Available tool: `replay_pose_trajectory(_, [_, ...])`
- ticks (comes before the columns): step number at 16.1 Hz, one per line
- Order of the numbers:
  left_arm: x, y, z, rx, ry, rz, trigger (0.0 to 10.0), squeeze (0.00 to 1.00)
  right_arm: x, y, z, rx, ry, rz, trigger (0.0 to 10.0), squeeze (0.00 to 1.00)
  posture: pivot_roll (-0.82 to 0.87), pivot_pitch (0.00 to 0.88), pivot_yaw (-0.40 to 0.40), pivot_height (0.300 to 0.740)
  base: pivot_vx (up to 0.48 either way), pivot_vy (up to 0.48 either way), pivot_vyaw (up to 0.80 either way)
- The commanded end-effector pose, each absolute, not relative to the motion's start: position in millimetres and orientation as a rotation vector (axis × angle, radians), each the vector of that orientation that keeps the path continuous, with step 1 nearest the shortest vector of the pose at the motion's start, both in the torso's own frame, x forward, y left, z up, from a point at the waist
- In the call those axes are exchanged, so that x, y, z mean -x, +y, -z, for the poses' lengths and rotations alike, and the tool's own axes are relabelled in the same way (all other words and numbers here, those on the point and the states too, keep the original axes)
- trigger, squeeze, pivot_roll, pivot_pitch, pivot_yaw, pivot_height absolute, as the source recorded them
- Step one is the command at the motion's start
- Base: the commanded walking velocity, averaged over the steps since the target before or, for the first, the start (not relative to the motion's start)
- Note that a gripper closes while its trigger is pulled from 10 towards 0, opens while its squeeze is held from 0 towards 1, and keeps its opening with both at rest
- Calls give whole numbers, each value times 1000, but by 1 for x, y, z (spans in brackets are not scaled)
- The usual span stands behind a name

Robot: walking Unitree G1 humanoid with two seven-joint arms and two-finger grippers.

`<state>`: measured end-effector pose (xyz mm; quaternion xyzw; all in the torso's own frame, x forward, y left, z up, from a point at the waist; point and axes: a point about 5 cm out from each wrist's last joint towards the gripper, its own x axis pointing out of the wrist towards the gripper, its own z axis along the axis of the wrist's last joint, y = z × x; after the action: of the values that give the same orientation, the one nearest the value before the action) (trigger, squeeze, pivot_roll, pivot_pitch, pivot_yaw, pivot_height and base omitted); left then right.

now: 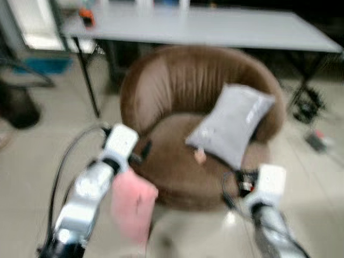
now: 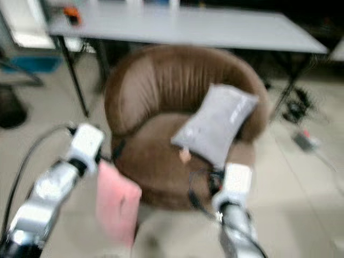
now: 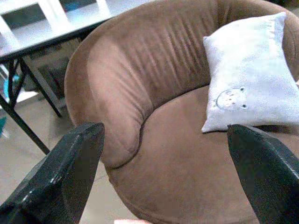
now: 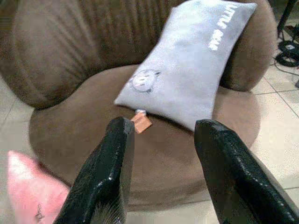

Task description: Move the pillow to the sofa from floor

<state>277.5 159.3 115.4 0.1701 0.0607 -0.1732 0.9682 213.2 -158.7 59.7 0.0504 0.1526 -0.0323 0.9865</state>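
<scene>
The left gripper [image 3: 163,177] sits nearest the head camera, its two black fingers [image 3: 60,179] spread wide apart and pointed at the seat of the sofa [image 1: 177,97]. The right gripper [image 4: 161,172] hovers in front of the sofa's front edge, its fingers [image 4: 105,177] also spread, with nothing between them. The sofa is a round brown tub seat, and it holds a grey pillow [image 1: 234,123] that leans tilted against the backrest on the robot's right side, with a small printed face and white lettering on it and a small orange tag [image 4: 141,121] at its lower corner. A pink pillow [image 1: 131,201] lies on the floor [image 1: 27,177] against the sofa's front left, just below the left arm. Behind the sofa stands a grey tabletop [image 1: 204,24].
</scene>
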Motion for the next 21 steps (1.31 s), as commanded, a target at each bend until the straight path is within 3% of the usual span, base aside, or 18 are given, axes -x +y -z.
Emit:
replay_pose_trajectory(1, [-278, 153, -118, -339, 111, 363, 10000, 0, -215, -169, -65, -72, 283, 86, 10000, 0, 51, 49, -49, 740, 0, 480, 0])
replay_pose_trajectory(6, [-279, 154, -115, -346, 115, 366, 10000, 0, -209, -177, -59, -100, 316, 158, 10000, 0, 49, 46, -49, 740, 0, 475, 0])
replay_pose_trajectory(12, [-299, 146, -115, -309, 113, 389, 10000, 0, -208, -174, -59, -117, 296, 207, 10000, 0, 6, 27, 36, 740, 0, 480, -800])
replay_pose_trajectory(19, [-293, 149, -95, -312, 153, 364, 10000, 0, -211, -183, -61, -13, 285, 183, 10000, 0, 22, 26, -17, 740, 0, 480, -800])
replay_pose_trajectory(21, [-293, 155, -96, -311, 150, 336, 10000, 0, -214, -183, -62, -7, 271, 191, 10000, 0, 27, 24, -28, 740, 0, 480, 0])
